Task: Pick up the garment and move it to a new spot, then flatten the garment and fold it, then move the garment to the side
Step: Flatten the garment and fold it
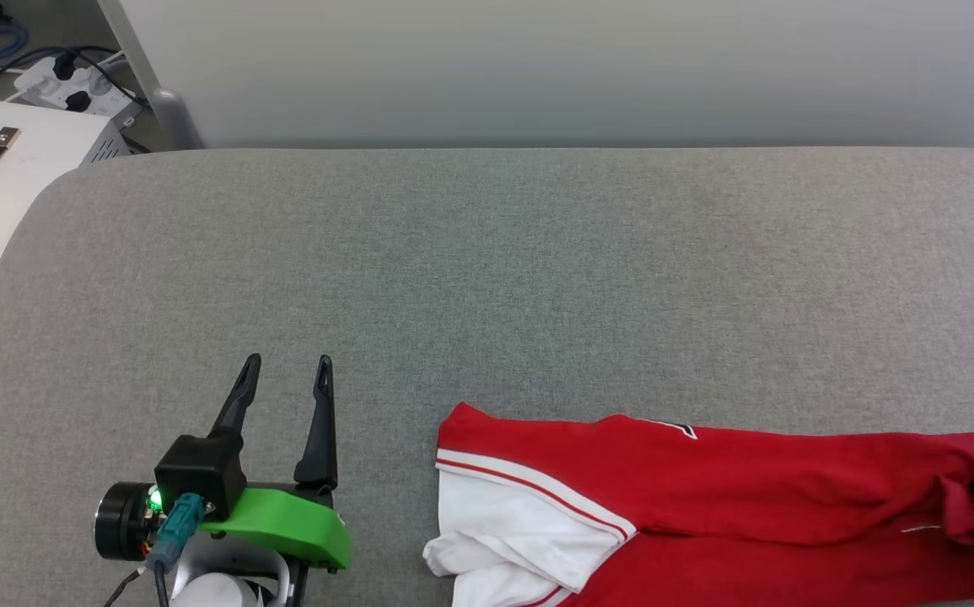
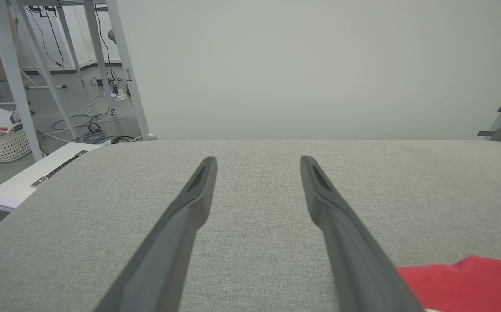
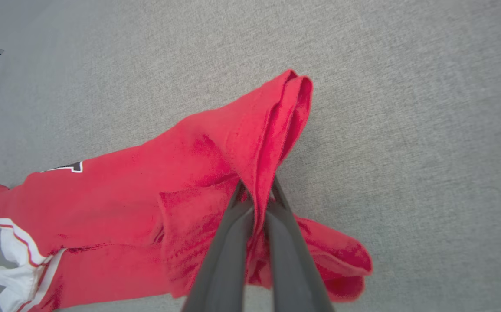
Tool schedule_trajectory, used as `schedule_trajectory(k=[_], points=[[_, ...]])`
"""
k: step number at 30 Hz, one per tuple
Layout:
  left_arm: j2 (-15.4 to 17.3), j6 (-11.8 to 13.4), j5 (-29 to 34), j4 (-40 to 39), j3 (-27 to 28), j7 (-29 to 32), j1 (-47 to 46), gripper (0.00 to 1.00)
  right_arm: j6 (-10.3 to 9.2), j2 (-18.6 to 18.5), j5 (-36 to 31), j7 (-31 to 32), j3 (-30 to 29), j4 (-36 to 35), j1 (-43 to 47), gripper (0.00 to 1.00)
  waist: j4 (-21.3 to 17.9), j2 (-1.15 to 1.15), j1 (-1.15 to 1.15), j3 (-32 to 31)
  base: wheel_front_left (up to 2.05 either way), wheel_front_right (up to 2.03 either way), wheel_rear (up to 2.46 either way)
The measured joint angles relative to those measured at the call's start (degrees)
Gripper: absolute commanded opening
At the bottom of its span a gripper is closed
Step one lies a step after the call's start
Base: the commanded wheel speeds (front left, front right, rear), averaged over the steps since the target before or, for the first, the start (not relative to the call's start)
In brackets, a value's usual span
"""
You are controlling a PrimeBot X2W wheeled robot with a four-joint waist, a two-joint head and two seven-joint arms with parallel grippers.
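The garment (image 3: 146, 182) is seen to be soft matt cloth, red with white parts. The counter (image 1: 537, 253) is covered in grey woven fabric, matt and faintly rough. The left claw (image 1: 288, 361) is formed of dark matt plastic, its green mount (image 1: 284, 518) of smoother plastic.

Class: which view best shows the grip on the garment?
Right wrist view: the right gripper pinches a fold of the garment. Head view shows one dark finger at its edge; left wrist view, a red corner.
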Motion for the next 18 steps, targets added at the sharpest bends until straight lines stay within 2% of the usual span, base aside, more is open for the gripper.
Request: schedule_trajectory(k=[8, 13, 18], points=[[0.0, -0.4, -0.4, 0.6, -0.6, 0.0, 0.0, 1.0, 0.0, 8.8, 13.9, 9.3, -1.0, -2.7, 0.3, 0.0, 0.0, 0.0, 0.0, -1.4, 0.0, 0.0, 0.0], [0.0, -1.0, -0.6, 0.8, -1.0, 0.1, 0.0, 1.0, 0.0, 14.9, 21.7, 13.1, -1.2, -2.7, 0.3, 0.0, 1.1, 0.0, 0.0, -2.0, 0.0, 0.0, 0.0], [0.1, -1.1, -0.6, 0.9, -1.1, 0.2, 0.0, 1.0, 0.0, 17.3, 27.5, 13.6, 1.9, -2.0, -0.1, 0.0, 2.7, 0.0, 0.0, -2.3, 0.0, 0.0, 0.0]])
